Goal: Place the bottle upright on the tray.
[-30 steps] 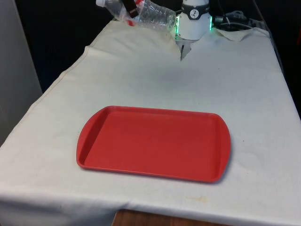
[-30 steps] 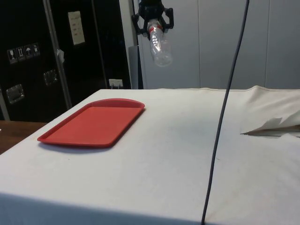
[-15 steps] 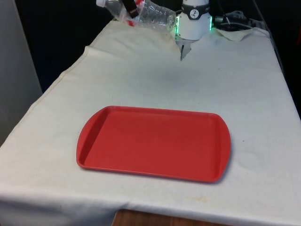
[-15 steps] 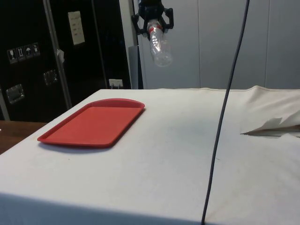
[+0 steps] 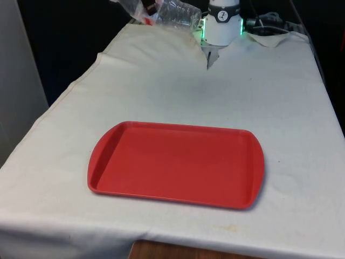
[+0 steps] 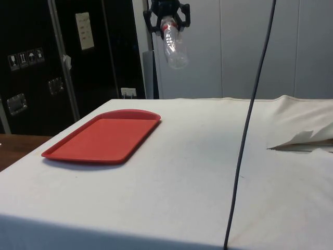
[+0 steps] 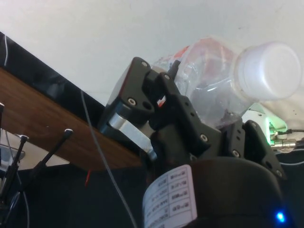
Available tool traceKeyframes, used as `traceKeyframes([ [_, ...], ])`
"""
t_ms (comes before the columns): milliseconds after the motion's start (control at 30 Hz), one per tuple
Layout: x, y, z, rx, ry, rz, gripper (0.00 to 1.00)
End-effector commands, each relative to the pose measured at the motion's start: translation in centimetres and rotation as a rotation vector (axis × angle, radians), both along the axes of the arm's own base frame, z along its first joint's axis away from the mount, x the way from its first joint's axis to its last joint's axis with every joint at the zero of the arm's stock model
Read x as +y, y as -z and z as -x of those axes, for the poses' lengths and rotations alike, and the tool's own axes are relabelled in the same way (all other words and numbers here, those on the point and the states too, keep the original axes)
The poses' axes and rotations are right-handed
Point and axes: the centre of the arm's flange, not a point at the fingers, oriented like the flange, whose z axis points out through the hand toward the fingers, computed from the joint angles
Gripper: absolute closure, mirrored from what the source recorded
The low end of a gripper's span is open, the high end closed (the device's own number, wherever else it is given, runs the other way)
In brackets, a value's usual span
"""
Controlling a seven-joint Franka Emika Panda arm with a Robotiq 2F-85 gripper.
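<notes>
Gripping the bottle (image 6: 173,44) near its neck, the black gripper (image 6: 167,14) hangs high above the counter (image 6: 218,156), its 2 fingers (image 7: 137,95) clamped on the clear plastic body. In the side view the bottle slants down from the gripper, neck up between the fingers and base lower, tilted rather than upright. In the front view the bottle (image 5: 175,13) lies at the top edge, over the counter's far end, with red on its label beside the gripper (image 5: 146,6). The wrist view shows the white cap (image 7: 269,71) sticking out past the fingers. Well apart from the bottle, the red tray (image 5: 175,164) lies flat on the white cloth (image 5: 269,91) near the counter's near edge.
</notes>
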Motion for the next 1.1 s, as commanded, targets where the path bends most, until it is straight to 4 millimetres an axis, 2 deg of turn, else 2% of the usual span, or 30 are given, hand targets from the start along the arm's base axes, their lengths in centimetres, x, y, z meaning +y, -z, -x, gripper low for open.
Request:
traceKeyframes([
  [0, 0.0, -0.4, 0.1, -0.003, 0.002, 0.003, 0.66],
  [667, -0.2, -1.6, -0.1, -0.032, -0.002, 0.007, 0.66],
  [700, -0.1, -1.2, -0.2, -0.026, -0.006, 0.004, 0.66],
  [900, -0.3, -2.9, -0.2, -0.044, -0.005, 0.007, 0.66],
  [1067, -0.3, -3.2, -0.2, -0.051, -0.007, 0.006, 0.66],
])
